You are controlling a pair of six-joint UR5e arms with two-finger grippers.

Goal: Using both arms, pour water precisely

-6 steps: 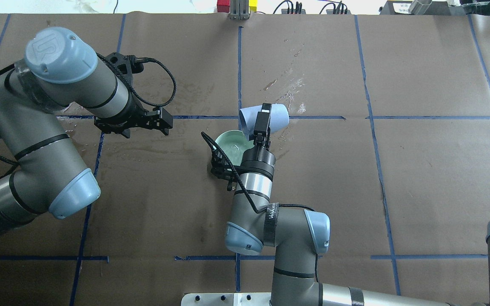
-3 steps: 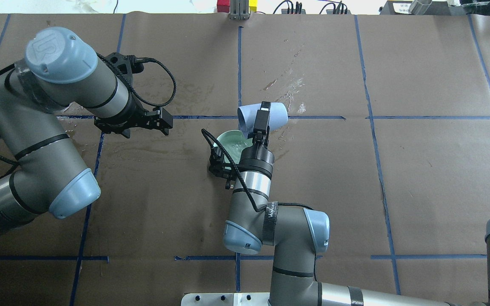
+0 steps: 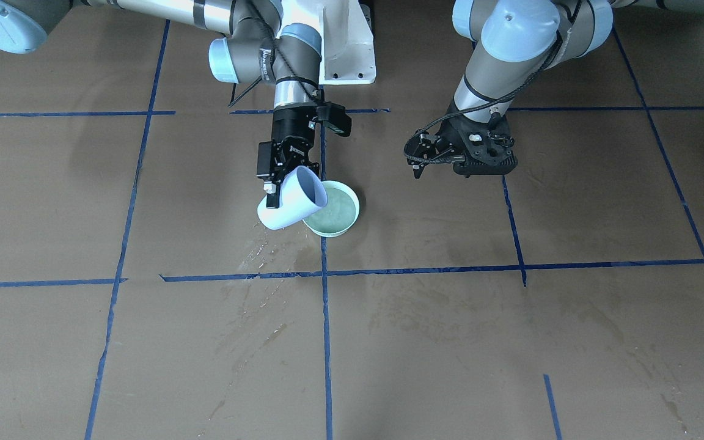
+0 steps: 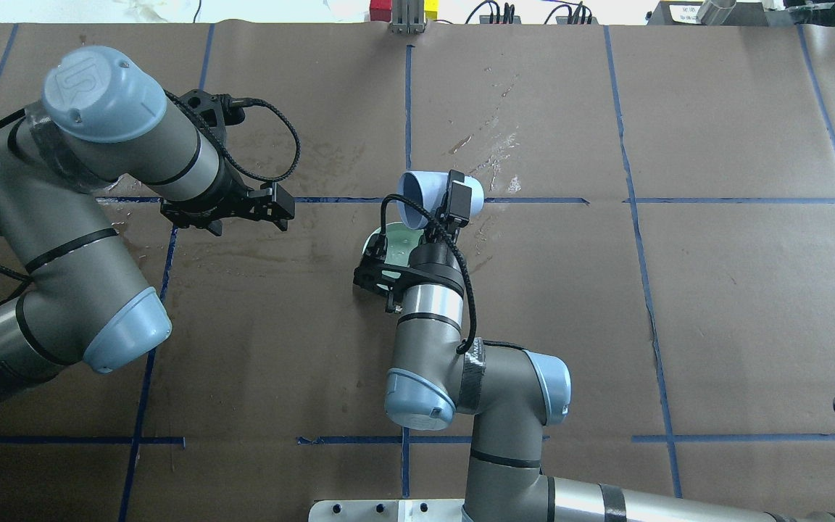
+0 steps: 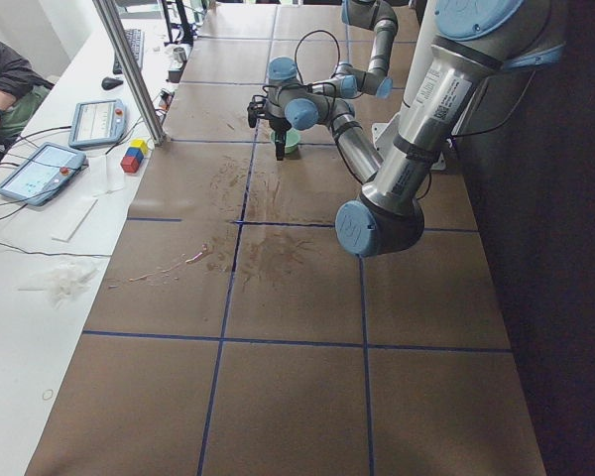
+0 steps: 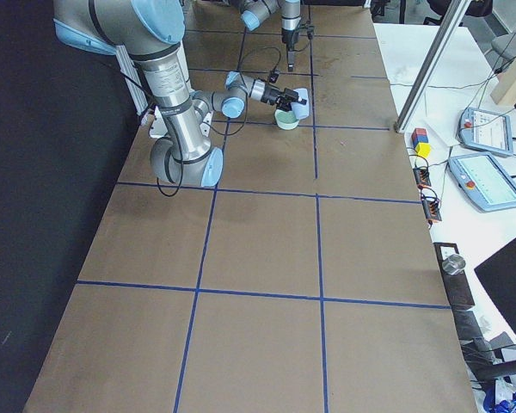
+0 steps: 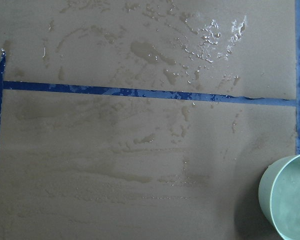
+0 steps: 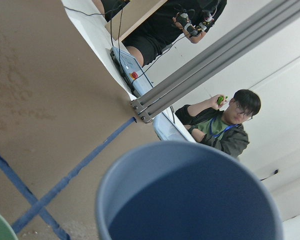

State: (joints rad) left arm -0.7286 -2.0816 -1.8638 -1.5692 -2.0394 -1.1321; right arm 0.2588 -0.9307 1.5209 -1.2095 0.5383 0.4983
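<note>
At bench centre, grips tilted blue cup [image 4: 423,192] in clenched right tool [image 4: 454,201], overhead 1 o'clock of green bowl [image 4: 374,243] holding water [image 3: 335,211]. Left tool [image 4: 281,206] open. Tilt gradually back upright.

My right gripper [image 4: 454,200] has rolled at the wrist and carried the blue cup [image 4: 421,192] a little toward the left arm's side; from overhead its mouth now shows rounder. The wrist hides more of the green bowl [image 4: 387,250]; the black cable [image 4: 467,286] now loops over the wrist.
</note>
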